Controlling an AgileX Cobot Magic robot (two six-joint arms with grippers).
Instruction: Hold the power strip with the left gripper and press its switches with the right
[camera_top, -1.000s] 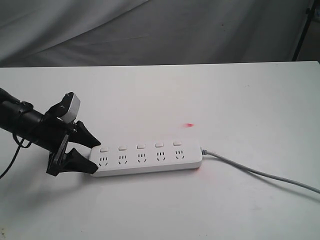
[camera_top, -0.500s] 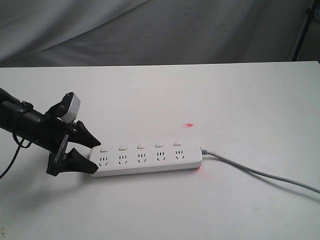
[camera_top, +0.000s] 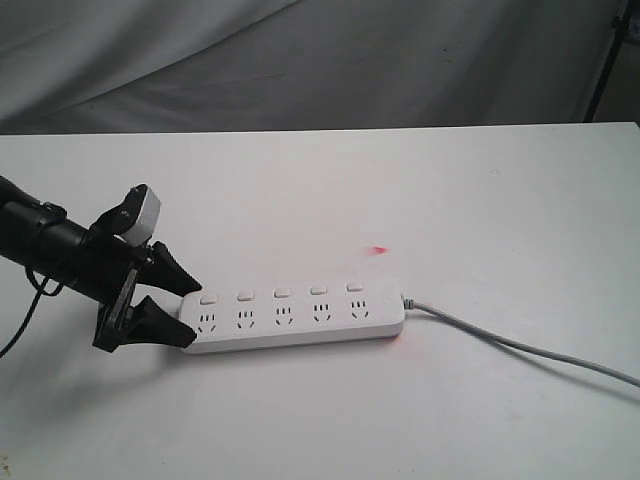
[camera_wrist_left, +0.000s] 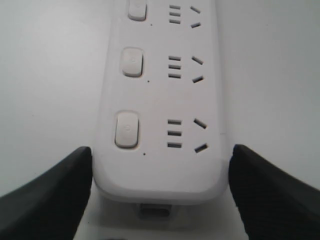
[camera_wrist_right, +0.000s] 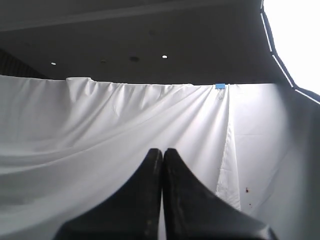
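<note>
The white power strip (camera_top: 290, 318) lies flat on the white table (camera_top: 420, 180), its cord (camera_top: 520, 348) trailing off to the right. A row of small white switches (camera_top: 282, 293) runs along its far edge. My left gripper (camera_top: 190, 314) straddles the strip's cordless end, one black finger against each long side, shut on it. In the left wrist view the strip (camera_wrist_left: 160, 100) fills the gap between the fingers (camera_wrist_left: 60, 190), with the nearest switch (camera_wrist_left: 126, 129) just beyond my left gripper (camera_wrist_left: 161, 160). My right gripper (camera_wrist_right: 162, 151) is shut and empty, pointing at a white curtain; it is outside the exterior view.
A small red light spot (camera_top: 378, 249) lies on the table behind the strip. A grey-white cloth backdrop (camera_top: 300, 60) hangs behind the table. A dark stand leg (camera_top: 605, 60) shows at the upper right.
</note>
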